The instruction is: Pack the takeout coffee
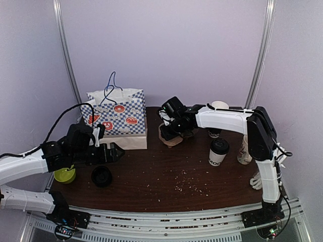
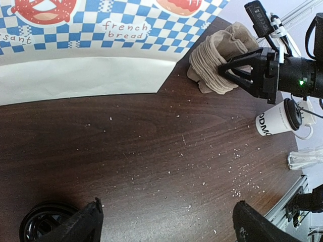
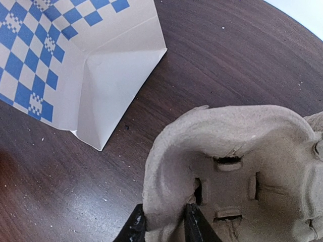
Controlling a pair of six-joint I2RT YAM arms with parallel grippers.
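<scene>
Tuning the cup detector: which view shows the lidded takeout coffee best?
Top external: the takeout coffee stands whole and unblocked, black lid, white body and black lettering all showing. Left wrist has it small near the right edge, at a slant, lettering partly cut off. Right wrist misses it, showing only the carrier stack and the bag.

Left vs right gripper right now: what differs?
Left gripper: fingers spread wide, nothing between. Right gripper: fingers pinch the wall of the pulp cup carrier. Left gripper hovers over the table; right gripper sits at the carrier, beside the paper bag. Shared: neither touches the takeout coffee.
</scene>
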